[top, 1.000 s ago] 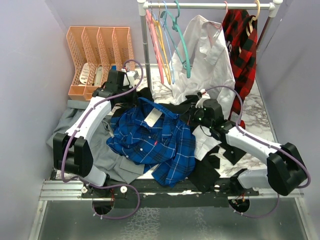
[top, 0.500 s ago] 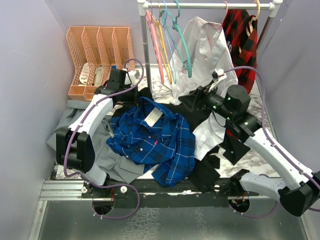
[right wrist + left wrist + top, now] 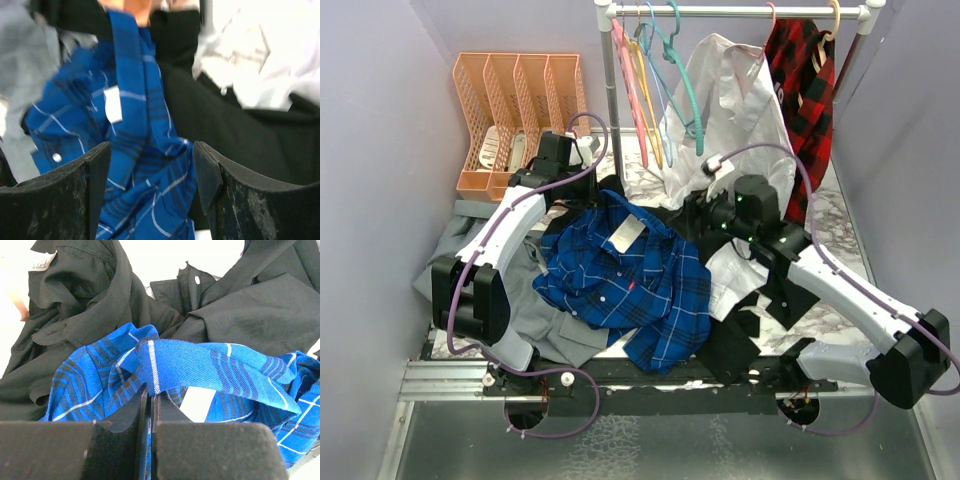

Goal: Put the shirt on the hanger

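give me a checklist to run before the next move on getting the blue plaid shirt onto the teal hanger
1. Left jaws gripping the shirt: ok, shut on a fold of its fabric in the left wrist view.
2. Right jaws ready: ok, open above the shirt.
3. Hanger in hand: not ok, it hangs on the rail beside the pink hangers; neither arm holds it.
4. Shirt free of the black garment under it: cannot tell.
5. Shirt front unbuttoned: cannot tell.

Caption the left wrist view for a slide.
Left gripper pinching a fold of the blue plaid shirt, black garments behind.
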{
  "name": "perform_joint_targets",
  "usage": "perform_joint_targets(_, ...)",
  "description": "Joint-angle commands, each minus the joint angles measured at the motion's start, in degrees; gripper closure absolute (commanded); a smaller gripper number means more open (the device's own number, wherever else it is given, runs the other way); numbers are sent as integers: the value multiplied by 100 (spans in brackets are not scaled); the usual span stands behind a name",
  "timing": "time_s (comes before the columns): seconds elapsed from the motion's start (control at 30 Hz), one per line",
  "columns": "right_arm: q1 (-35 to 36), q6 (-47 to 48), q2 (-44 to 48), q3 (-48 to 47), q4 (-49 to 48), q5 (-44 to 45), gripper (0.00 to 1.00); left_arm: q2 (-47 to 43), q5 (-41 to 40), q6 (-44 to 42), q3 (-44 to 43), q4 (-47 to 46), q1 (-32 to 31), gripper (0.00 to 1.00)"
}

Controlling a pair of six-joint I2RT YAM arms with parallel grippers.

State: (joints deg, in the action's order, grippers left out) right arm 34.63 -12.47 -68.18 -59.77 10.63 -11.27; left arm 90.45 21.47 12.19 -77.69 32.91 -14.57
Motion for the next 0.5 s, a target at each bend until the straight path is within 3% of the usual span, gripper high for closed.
perform_joint_targets(0.0,101,324,10,433,-667,673,34,-124,-23,-145,-109,-21,33,100)
perform_joint_targets(0.17,96,672,67,-315,-628,1125,34,-157,-31,-207,-87,-16,33,100)
perform_joint_targets(0.33,101,726,491,-1011,-708,599,34,-233,-417,-378,-147,26,33,100)
perform_joint_targets(0.47,103,660,712,-1506,-493,1080,34,-368,-650,-493,-111,32,33,100)
